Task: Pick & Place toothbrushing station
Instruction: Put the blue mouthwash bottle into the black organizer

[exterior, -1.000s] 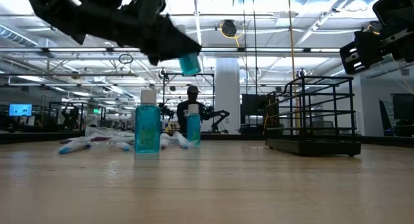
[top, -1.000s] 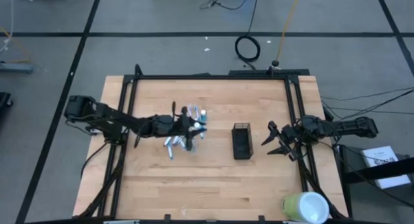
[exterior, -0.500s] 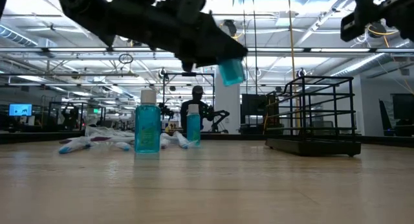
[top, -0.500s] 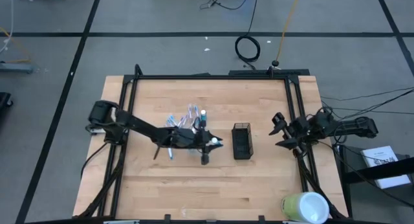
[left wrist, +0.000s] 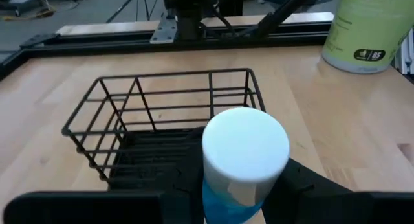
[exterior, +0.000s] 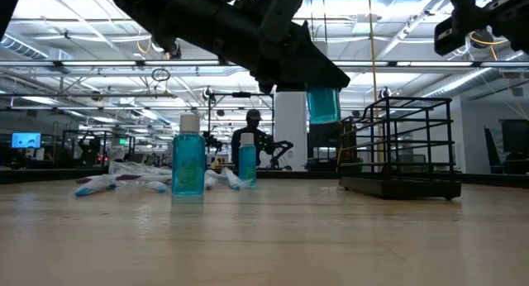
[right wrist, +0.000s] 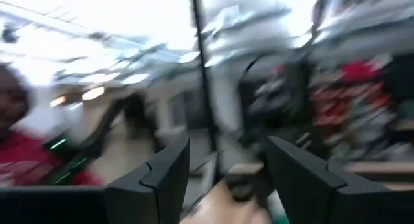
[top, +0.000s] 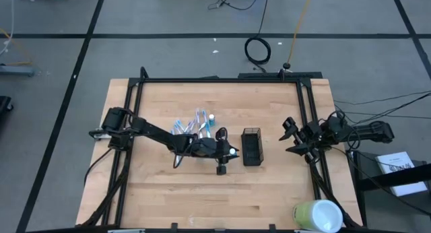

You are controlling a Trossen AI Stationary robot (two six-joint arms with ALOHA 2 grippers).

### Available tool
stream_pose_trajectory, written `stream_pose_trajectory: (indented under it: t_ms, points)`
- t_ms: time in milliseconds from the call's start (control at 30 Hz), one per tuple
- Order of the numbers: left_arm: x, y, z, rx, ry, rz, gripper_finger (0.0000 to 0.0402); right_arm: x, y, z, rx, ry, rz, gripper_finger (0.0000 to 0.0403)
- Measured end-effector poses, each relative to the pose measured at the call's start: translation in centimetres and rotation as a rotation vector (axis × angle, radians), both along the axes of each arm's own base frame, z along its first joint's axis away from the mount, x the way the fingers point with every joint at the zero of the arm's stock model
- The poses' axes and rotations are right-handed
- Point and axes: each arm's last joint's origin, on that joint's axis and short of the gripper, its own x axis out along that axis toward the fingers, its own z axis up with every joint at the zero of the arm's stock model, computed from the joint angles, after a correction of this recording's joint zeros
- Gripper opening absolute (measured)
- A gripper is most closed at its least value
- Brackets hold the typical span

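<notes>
A: High view? The left gripper [top: 227, 152] is gripping a white-capped tube [top: 232, 151] at centre frame, just left of the wire-mesh holder [top: 251, 147].
B: Right gripper [top: 291, 141], spread, is idling right.
A: Left wrist? Holder is sitting empty, centre-left.

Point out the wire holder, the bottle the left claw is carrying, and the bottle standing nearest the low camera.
Wire holder [top: 251, 147]: high view, on its mesh floor.
Carried bottle [left wrist: 245, 144]: left wrist view, on its white cap.
Standing bottle [exterior: 188, 164]: low view, on its blue body.
</notes>
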Motion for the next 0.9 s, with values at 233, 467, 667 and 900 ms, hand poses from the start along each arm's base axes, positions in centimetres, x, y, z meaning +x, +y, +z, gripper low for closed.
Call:
stream_pose_trajectory:
  t_ms: [233,467,667,900]
  points:
    - [0.1,0.6,-0.1,0.002,0.008,0.014,0.0111,1.9,-0.3,-1.2,0.115,0.173,-0.33,0.0196]
    - [0.2,1.7,-0.1,0.009,0.012,0.04,0.0111,6.2,1.2,-1.4,-0.036,0.446,-0.454,0.0196]
    - [0.2,2.2,-0.2,-0.001,0.023,0.058,0.0111,11.2,2.8,0.1,-0.127,0.513,-0.447,0.0196]
    - [0.2,2.2,-0.3,0.001,0.027,0.057,0.0111,15.0,3.8,-1.1,-0.214,0.54,-0.453,0.0209]
